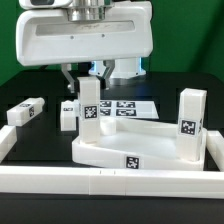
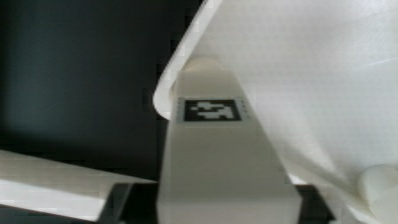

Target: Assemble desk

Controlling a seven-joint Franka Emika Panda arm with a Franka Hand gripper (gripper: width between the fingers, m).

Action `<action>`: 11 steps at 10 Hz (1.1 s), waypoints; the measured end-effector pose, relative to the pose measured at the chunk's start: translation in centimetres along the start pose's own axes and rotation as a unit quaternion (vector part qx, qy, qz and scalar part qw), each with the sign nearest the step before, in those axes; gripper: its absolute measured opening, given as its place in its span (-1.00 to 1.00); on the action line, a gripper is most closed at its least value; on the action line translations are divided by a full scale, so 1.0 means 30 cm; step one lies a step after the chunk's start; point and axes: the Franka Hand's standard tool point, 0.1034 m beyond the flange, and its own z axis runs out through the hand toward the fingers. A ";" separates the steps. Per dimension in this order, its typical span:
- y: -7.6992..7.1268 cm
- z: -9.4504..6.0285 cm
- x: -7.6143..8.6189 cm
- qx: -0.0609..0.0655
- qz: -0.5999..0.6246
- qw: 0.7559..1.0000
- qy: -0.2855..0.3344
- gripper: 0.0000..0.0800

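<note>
Jaws closing on leg (image 1: 88,110) nr tabletop (image 1: 100,153)

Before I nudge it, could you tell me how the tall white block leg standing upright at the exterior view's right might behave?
That white plastic block leg stands on its narrow end, so a high push would probably tip it. Its flat faces suggest it won't roll. It looks rigid and smooth, perhaps slippery.

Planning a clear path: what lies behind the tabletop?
The marker board lies flat behind the tabletop; the upright leg under the gripper hides its edge on the exterior view's left.
</note>
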 end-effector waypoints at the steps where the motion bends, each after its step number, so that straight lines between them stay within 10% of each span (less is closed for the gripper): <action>1: 0.000 0.000 0.000 0.000 0.000 1.000 0.000 -0.28; 7: -0.003 0.001 -0.004 0.013 0.164 0.986 0.003 -0.28; 11: -0.008 0.005 0.001 0.023 0.362 0.932 0.012 -0.28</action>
